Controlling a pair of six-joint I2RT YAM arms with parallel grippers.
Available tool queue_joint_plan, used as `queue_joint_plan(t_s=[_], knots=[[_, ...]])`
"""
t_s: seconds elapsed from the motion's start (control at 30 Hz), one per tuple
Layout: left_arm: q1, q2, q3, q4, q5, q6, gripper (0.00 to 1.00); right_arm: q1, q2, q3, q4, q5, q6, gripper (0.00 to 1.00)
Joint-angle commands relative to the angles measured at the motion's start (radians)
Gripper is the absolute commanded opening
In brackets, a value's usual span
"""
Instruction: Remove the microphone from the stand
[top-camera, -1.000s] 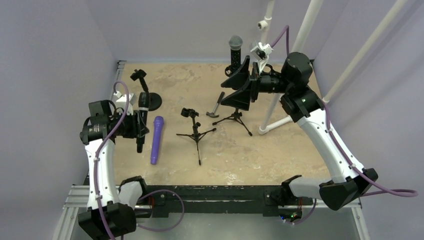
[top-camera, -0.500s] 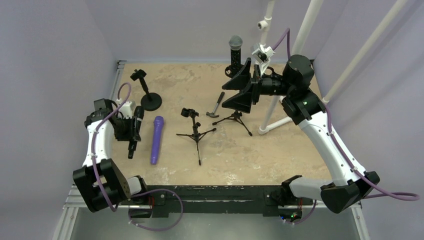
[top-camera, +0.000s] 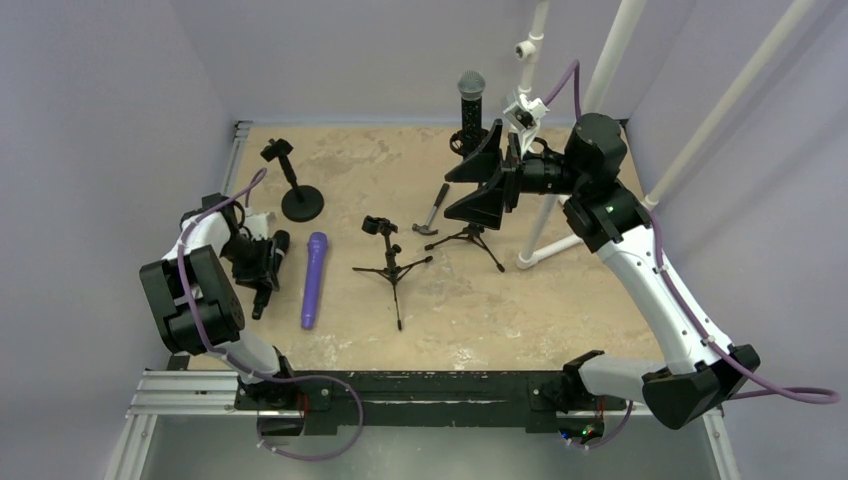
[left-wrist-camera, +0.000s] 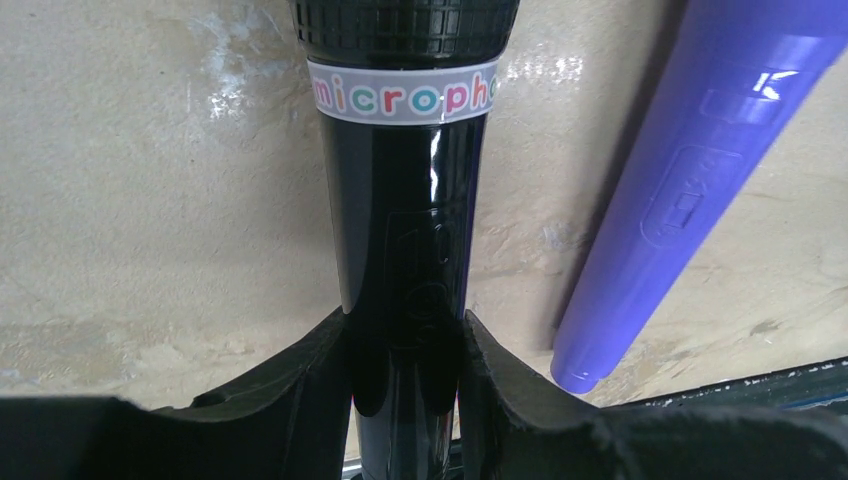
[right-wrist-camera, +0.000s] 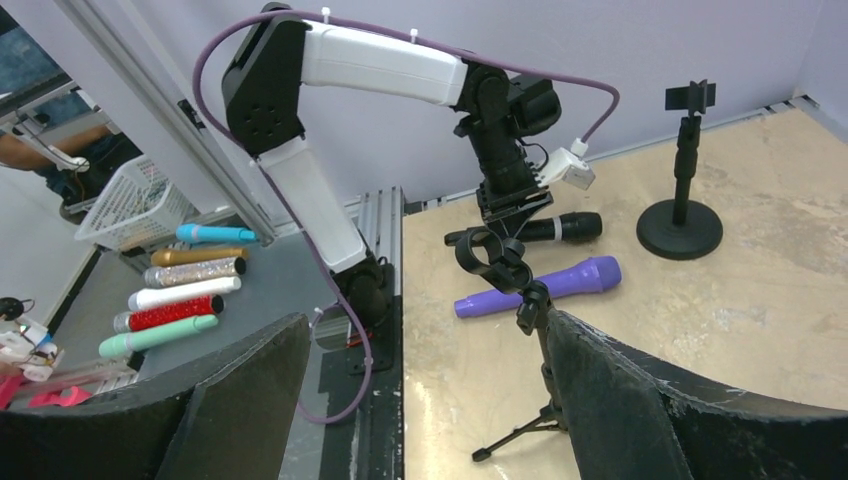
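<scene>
My left gripper (top-camera: 262, 272) is shut on a black microphone (top-camera: 270, 268), holding it level and low over the table at the left. In the left wrist view the fingers (left-wrist-camera: 300, 385) clamp its glossy handle (left-wrist-camera: 400, 200). A purple microphone (top-camera: 314, 278) lies just to its right and also shows in the left wrist view (left-wrist-camera: 690, 180). A round-base stand (top-camera: 300, 200) behind them has an empty clip. A small tripod stand (top-camera: 392, 265) at the centre is empty too. A grey-headed microphone (top-camera: 470, 92) stands upright at the back. My right gripper (top-camera: 490, 182) is open and empty beside it.
A second tripod stand (top-camera: 472, 236) and a small hammer-like tool (top-camera: 432, 212) sit under my right gripper. White pipe legs (top-camera: 548, 215) stand at the right. In the right wrist view several coloured microphones (right-wrist-camera: 170, 290) and a white basket (right-wrist-camera: 130, 205) lie off the table.
My left arm has folded back and carried the black microphone down and to the left, beside the purple one. My right gripper has hardly moved.
</scene>
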Motion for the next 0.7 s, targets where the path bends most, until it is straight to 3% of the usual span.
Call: queue_joint_plan(t_s=[0.0,0.37,0.67], knots=[[-0.01,0.034,0.041,-0.006,-0.015,-0.001,0.0,-0.017,-0.013,-0.003,0.003,0.032,-0.012,0.87],[-0.116,0.046,0.028,0.0,-0.057,0.003,0.01,-0.018,-0.008,-0.017,0.007,0.038,-0.018,0.88],[-0.136,0.108,0.054,-0.023,-0.059,0.0,0.16,-0.02,-0.022,-0.027,0.005,0.038,-0.021,0.88]])
